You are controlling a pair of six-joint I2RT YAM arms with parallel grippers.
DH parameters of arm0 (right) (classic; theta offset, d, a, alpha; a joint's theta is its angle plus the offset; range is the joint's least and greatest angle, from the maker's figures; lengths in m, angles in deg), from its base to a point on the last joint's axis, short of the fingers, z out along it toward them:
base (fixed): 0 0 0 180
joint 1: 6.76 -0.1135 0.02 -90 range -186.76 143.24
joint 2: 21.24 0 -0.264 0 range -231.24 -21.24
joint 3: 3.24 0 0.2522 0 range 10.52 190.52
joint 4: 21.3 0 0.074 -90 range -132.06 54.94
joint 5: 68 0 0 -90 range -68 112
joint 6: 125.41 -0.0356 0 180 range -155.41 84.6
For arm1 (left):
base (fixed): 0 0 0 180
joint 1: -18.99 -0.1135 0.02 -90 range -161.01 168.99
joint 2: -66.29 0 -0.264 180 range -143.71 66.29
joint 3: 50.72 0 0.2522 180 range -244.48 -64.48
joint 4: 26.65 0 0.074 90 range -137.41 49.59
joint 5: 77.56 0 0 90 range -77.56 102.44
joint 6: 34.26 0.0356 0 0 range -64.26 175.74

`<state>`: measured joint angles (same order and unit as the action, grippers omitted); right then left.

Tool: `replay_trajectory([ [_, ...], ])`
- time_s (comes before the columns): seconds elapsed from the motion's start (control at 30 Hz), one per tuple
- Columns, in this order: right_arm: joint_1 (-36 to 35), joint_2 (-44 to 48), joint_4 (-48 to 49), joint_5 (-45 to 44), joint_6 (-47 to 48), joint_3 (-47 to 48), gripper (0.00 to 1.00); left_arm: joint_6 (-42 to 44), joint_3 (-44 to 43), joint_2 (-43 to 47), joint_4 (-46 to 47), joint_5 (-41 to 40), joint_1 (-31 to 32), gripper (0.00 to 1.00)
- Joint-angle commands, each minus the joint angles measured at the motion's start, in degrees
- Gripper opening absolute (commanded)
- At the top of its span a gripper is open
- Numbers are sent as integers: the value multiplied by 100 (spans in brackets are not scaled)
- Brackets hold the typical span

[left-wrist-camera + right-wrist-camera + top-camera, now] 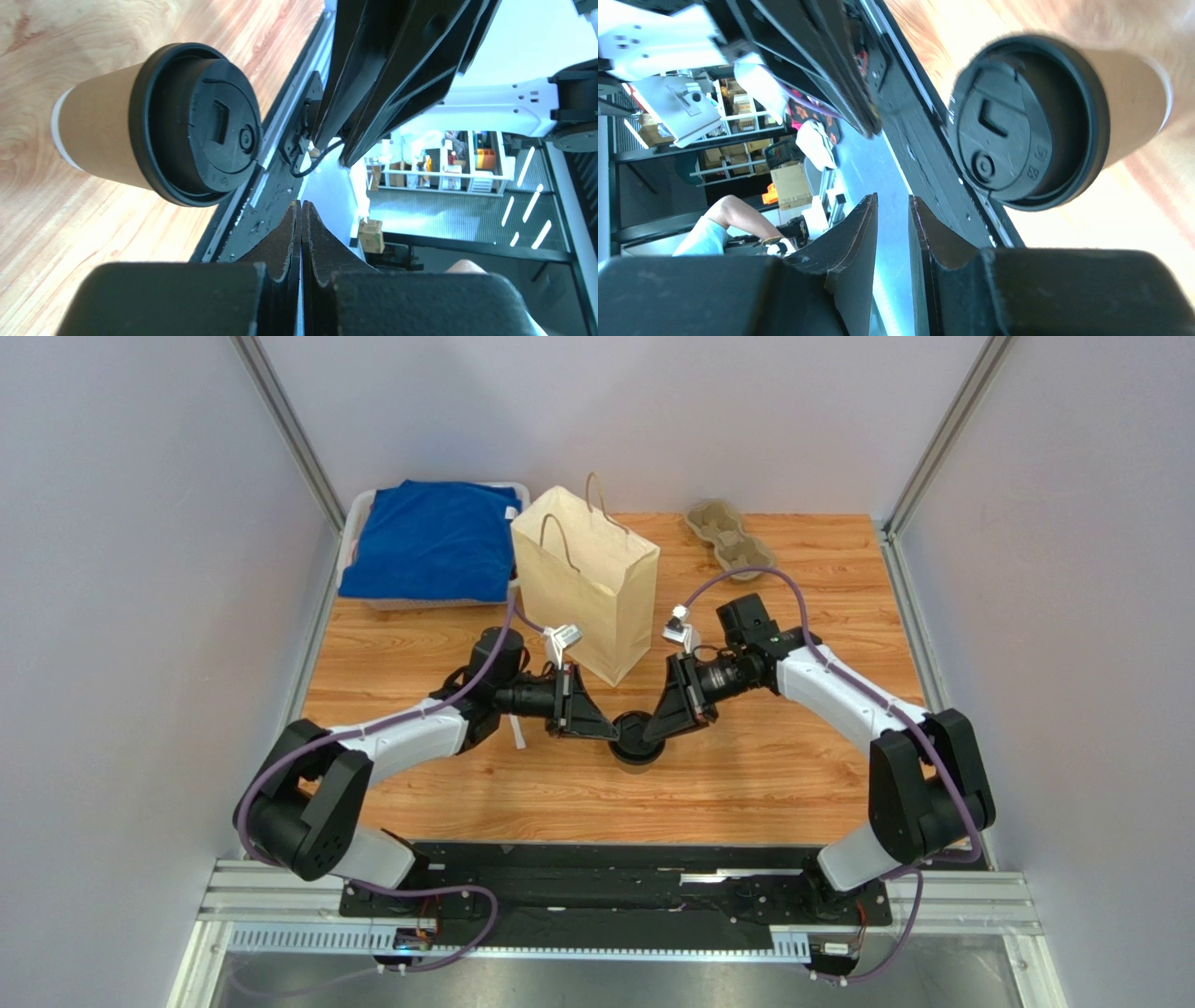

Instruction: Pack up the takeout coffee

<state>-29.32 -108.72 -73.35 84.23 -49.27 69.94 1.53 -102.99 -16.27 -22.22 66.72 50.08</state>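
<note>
One takeout coffee (638, 739) just in front of one paper bag (589, 581); behind-right of the bag, one pulp cup tray (730, 536); left, one blue cloth (428, 539); front-left, one white straw (516, 732).

Cup (98, 136) matt brown paper; lid (200, 133) black plastic, slight sheen; table (786, 770) smooth wood grain; bag (589, 588) matt kraft paper.

- The takeout coffee (154, 129) is showing brown sides and a black lid.
- The paper bag (589, 581) is showing tan.
- The cloth (428, 539) is showing blue.
- The table (786, 756) is showing orange wood grain.
</note>
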Motion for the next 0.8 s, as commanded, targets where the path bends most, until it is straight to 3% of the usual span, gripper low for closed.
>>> replay_trajectory([
  [0.0,-362,223,505,-387,-553,-299,27,245,44,-22,-44,-111,-15,0],
  [0.47,-459,-427,1340,-449,-1021,-457,24,-282,-535,-1174,668,-506,239,0],
  [0.77,-301,-1086,1341,-432,-960,-572,21,-256,-553,-1376,273,-656,239,0],
])
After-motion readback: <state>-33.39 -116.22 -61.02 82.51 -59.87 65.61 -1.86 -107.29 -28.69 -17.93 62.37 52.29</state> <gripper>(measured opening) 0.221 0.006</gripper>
